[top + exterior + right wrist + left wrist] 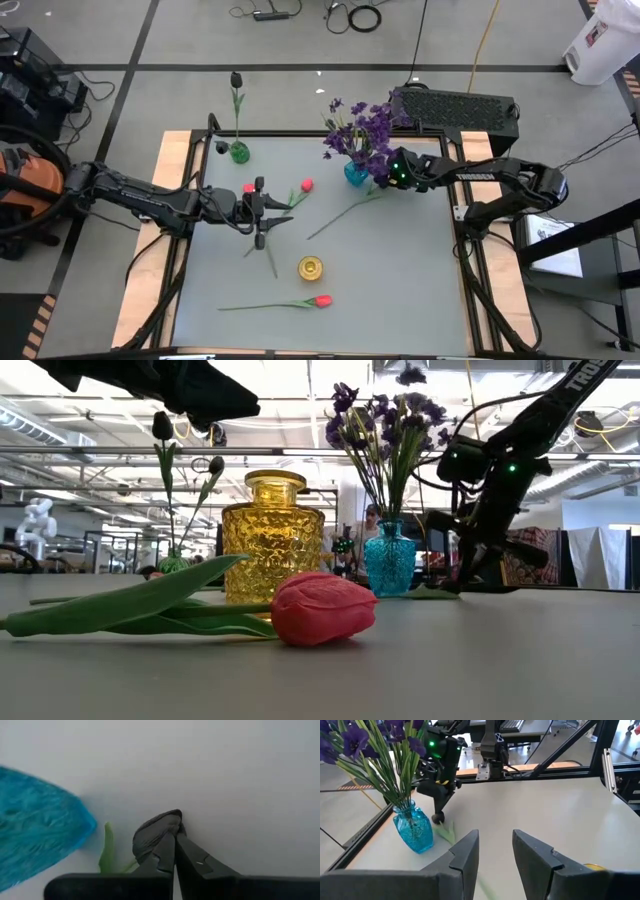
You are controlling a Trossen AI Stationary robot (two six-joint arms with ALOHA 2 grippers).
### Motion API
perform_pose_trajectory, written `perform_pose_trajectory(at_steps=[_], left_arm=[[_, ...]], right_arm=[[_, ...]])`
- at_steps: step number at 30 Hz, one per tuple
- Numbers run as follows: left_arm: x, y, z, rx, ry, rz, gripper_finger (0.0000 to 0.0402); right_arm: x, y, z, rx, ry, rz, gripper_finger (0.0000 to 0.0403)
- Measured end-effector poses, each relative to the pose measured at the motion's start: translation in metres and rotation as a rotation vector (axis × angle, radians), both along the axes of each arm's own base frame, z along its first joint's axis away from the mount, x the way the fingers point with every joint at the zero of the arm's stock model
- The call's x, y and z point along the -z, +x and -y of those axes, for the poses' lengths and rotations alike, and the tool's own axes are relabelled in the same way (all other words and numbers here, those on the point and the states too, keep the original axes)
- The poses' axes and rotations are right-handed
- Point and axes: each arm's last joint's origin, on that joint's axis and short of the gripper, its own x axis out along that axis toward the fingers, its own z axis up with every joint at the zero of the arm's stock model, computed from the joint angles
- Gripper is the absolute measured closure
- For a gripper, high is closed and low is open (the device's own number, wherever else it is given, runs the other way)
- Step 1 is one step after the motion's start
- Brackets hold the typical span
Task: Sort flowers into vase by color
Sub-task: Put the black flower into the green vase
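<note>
White lettering runs along the right arm (490,172) beside the blue vase (355,173); it begins "TROS"; nothing else legible.

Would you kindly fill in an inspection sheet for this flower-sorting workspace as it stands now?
Surface: grey tabletop, wooden side rails.
Job's things: purple flowers in blue glass vase; dark tulip in green vase; yellow glass vase empty; red tulip lying flat; another red tulip lying mid-table.
Clutter: nothing seen.
End effectors: left end effector open, mid-table; right end effector shut at a dark tulip's head beside the blue vase.
Cables: loose on floor.
Surroundings: black box behind table.
</note>
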Motion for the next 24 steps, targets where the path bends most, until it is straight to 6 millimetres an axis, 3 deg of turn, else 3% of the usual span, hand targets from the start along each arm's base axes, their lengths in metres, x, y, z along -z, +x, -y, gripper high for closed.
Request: perform_pose_trajectory(at_steps=[10,24], left_arm=[[0.000,0.000,0.000,-0.003,-0.013,0.003,0.0275],[0.000,0.000,0.000,-0.007,-0.030,0.006,0.0275]], right_arm=[[-0.023,-0.005,-0.016,-0.075,-0.049,0.042,0.0403],[-0.059,-0.037,-0.046,-0.090,-0.151,0.017,0.0403]])
